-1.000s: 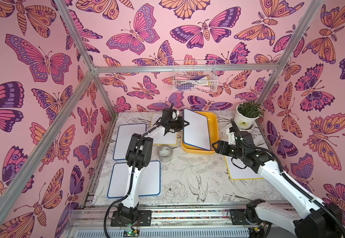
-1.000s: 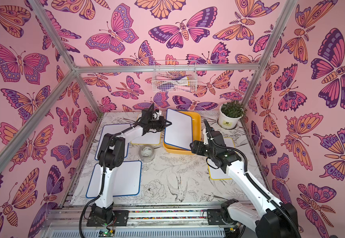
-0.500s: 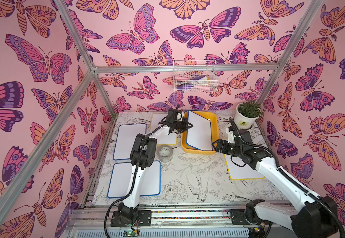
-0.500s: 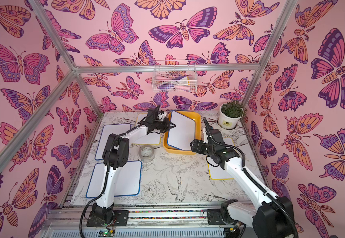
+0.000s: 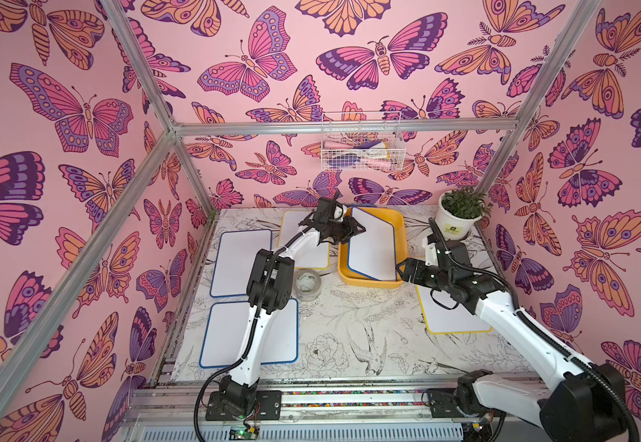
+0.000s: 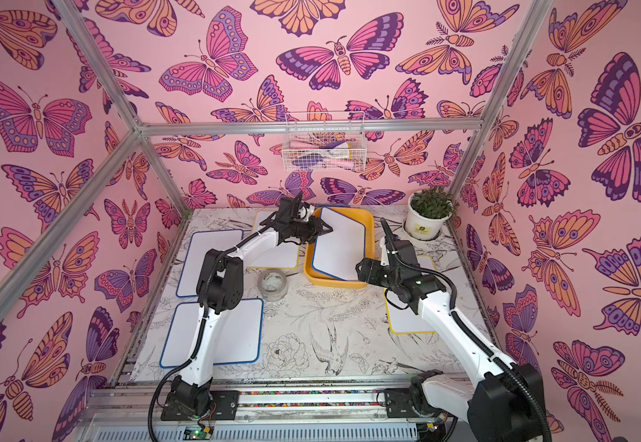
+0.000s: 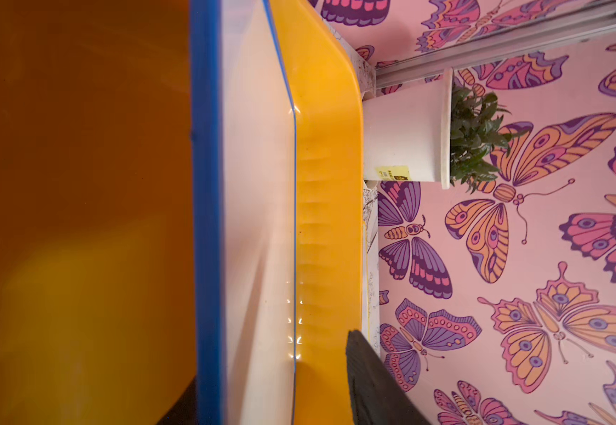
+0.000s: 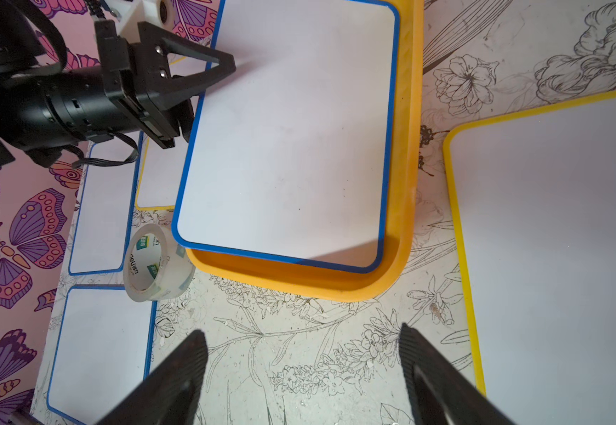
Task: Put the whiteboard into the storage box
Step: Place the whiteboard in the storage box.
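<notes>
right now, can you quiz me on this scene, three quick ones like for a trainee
1. True or false: the right gripper is clamped on a whiteboard.
2. The whiteboard in the storage box has a frame of which colour? A yellow, B blue, C red.
3. Short answer: does that whiteboard lie flat on the box's floor?

Key
1. False: its jaws stand wide open, holding nothing.
2. B.
3. No: it is tilted, with its long edge by the left gripper raised over the box's rim.
</notes>
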